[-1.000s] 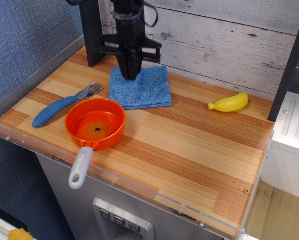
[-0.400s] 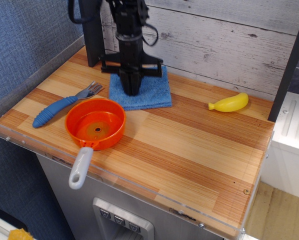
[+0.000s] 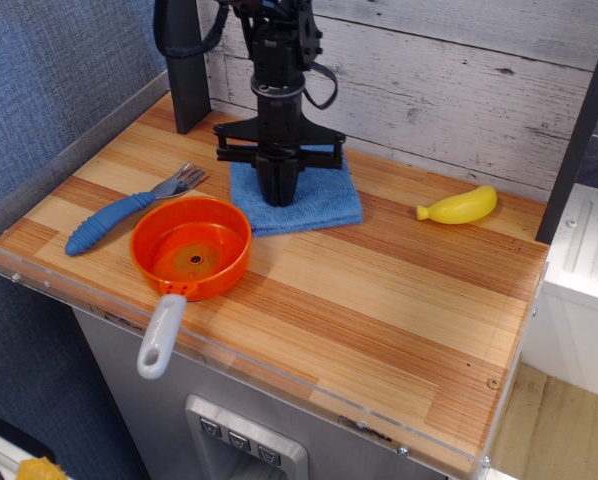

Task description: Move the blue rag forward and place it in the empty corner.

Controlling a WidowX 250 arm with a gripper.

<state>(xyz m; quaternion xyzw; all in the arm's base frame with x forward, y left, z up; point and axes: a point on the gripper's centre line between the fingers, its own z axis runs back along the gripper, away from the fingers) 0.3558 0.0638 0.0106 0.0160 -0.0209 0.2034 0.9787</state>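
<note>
One rag (image 3: 314, 205) lies flat at the far side of the counter (image 3: 379, 300), just right of the pan (image 3: 191, 247), and the fingers (image 3: 279, 195) come straight down onto its middle. They look pressed close together with the tips on or in the cloth, but whether they have pinched a fold cannot be told from this view. The empty corner (image 3: 479, 390) lies near and to the right, well apart from the rag, diagonally across bare wood. The rag is square, so no long axis matters; the move likely calls for a drag or carry along that diagonal, passing near of the banana (image 3: 459, 206) and right of the pan
</note>
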